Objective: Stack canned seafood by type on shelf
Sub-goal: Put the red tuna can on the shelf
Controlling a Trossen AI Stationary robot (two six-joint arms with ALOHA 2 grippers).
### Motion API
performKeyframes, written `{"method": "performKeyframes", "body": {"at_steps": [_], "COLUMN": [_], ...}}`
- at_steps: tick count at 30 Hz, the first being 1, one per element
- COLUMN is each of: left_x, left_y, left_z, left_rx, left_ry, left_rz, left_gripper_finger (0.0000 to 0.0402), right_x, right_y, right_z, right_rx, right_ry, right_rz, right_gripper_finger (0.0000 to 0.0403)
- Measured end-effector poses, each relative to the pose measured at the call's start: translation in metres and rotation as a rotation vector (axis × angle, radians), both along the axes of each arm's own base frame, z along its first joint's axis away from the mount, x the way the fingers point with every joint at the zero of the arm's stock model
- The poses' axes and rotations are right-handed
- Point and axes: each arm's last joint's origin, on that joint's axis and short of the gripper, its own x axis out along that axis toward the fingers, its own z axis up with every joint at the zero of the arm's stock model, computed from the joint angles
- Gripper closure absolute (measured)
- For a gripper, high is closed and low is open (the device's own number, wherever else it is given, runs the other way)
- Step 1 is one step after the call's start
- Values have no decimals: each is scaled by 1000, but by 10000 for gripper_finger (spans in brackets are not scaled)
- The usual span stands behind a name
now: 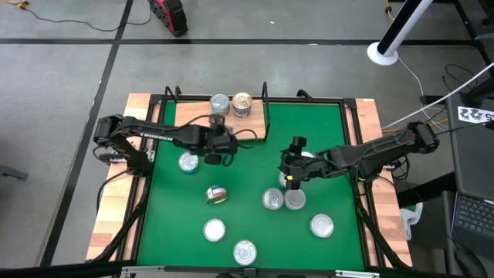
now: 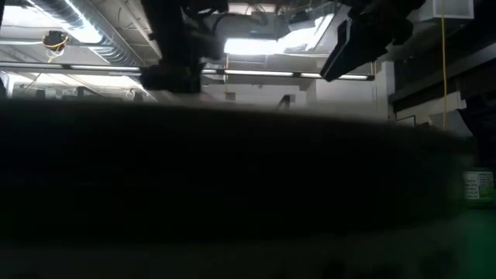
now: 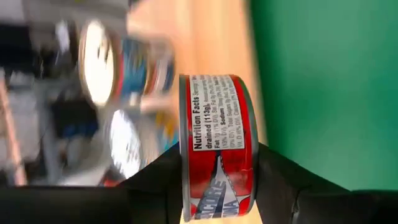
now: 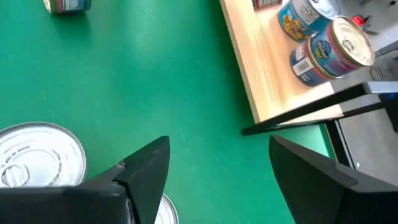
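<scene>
My left gripper [image 1: 224, 147] hangs over the front edge of the shelf [image 1: 193, 112], shut on a red-labelled tin [image 3: 217, 143]. Two blue-labelled tins [image 1: 220, 103] [image 1: 241, 103] stand side by side on the shelf's wooden board. My right gripper [image 1: 287, 171] is open over the middle of the mat, with nothing between its fingers [image 4: 146, 168]. A silver-lidded tin [image 4: 37, 155] stands on the mat close by it. Several more tins lie on the mat, one [image 1: 217, 194] on its side. My left gripper pinches the red tin between its two fingers [image 3: 165, 180], one on each flat end, at the rim nearest the wrist [image 3: 217, 186]. The tin stands on edge in the hold, its label side toward the camera. It is lifted clear of the mat.
Thin black uprights and rails [image 1: 266, 108] frame the shelf and the mat's sides. Two tins [image 1: 272, 199] [image 1: 295, 199] touch each other below my right gripper. Others stand near the front edge [image 1: 245, 251] [image 1: 214, 228] [image 1: 321, 225]. The low view is mostly dark in its lower two thirds.
</scene>
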Motion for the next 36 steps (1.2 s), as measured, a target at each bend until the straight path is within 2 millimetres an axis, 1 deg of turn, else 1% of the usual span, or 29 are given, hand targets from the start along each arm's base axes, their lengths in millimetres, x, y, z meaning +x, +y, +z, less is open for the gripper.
{"method": "performKeyframes", "body": {"at_steps": [4,8,12,19,24,31,36], "left_x": [-16,-28,-40,-54,-59,-58,-59], "left_y": [19,38,56,81,93,101,106], "left_z": [-10,-25,-39,-58,-66,-66,-66], "left_rx": [20,11,26,47,74,71,67], "left_ry": [107,148,190,173,170,157,139], "left_rz": [111,197,272,370,365,352,374], "left_gripper_finger": [257,260,254,251,250,249,249], "right_x": [-1,-3,-3,-3,-2,-2,-2], "right_y": [0,-1,-1,-1,-1,-1,-1], "right_z": [1,0,0,0,1,1,1], "right_rx": [0,-5,-4,-3,-2,-1,-1], "right_ry": [-1,19,20,18,14,12,12], "right_rz": [0,1,1,2,2,2,2], "right_gripper_finger": [129,129,129,129,129,129,129]}}
